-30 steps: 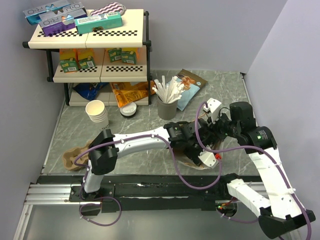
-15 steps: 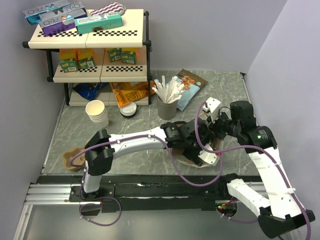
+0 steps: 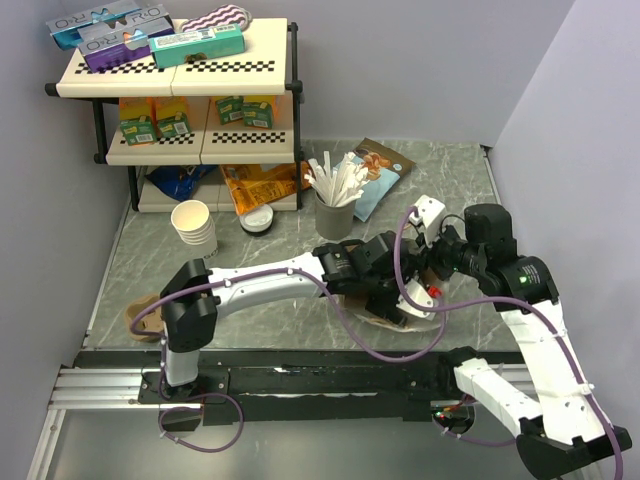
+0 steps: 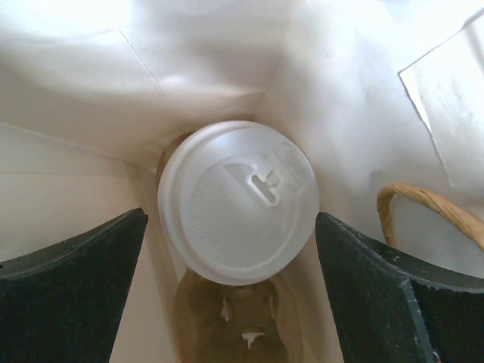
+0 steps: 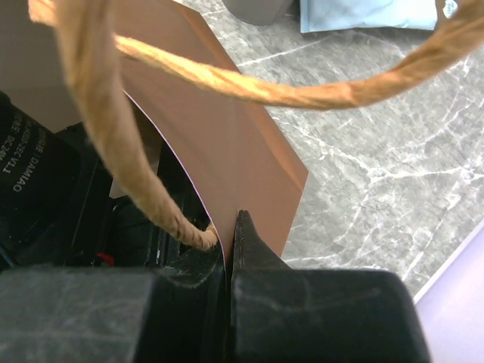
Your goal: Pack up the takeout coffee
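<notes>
Brown paper bag (image 5: 227, 128) by the surface's near edge, and the takeout coffee (image 4: 238, 200) sits lid-up at its bottom. Left pincer (image 4: 231, 218) gapes wide either side of the lid, holding nothing. Right pincer (image 5: 229, 234) is clamped tight on the bag's rim beside the twine handle (image 5: 98, 113). The danger: a finger snagging the lid on the way out could tip the cup.

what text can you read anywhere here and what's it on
"DAMIAO": black arm housing, right wrist view; the line beside it is blurred.
"RO", only partly legible: blue box on the top shelf.
Green boxes, orange bag, coffee lid: markings too small or faint to read.
</notes>
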### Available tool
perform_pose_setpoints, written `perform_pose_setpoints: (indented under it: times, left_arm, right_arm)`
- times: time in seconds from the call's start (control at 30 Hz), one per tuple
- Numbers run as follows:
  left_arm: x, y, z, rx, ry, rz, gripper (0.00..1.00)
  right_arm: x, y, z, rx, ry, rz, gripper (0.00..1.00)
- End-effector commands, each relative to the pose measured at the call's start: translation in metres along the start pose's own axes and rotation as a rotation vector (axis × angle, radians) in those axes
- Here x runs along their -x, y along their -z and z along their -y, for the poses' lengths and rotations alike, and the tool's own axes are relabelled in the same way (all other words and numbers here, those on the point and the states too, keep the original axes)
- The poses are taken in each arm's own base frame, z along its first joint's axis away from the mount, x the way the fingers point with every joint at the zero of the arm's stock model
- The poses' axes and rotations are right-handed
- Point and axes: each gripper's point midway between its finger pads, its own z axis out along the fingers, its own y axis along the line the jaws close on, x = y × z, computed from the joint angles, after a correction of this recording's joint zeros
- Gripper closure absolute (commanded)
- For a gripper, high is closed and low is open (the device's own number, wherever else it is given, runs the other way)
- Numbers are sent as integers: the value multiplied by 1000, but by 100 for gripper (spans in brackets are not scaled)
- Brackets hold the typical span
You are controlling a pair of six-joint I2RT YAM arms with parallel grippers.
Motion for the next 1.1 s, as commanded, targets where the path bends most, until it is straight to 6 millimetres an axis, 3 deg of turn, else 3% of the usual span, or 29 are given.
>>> perform_pose_setpoints:
  times: [0.0,0.17,0.57,0.83,1.07]
  left_arm:
    - [48,45,-36,126,-25,190,1]
    - [56,58,-26,134,-111,269,0]
    - [64,71,-34,173,-159,310,1]
    - [81,89,-53,285,-142,385,1]
    - [96,110,-100,512,-97,431,1]
  right_arm:
    - [1,5,-20,80,-47,10,100]
    - [1,1,-13,61,-65,-6,100]
    - [-4,-8,0,51,-94,-63,100]
    - [-18,-14,14,44,-143,-125,100]
    - [-18,-18,30,20,-128,-128,100]
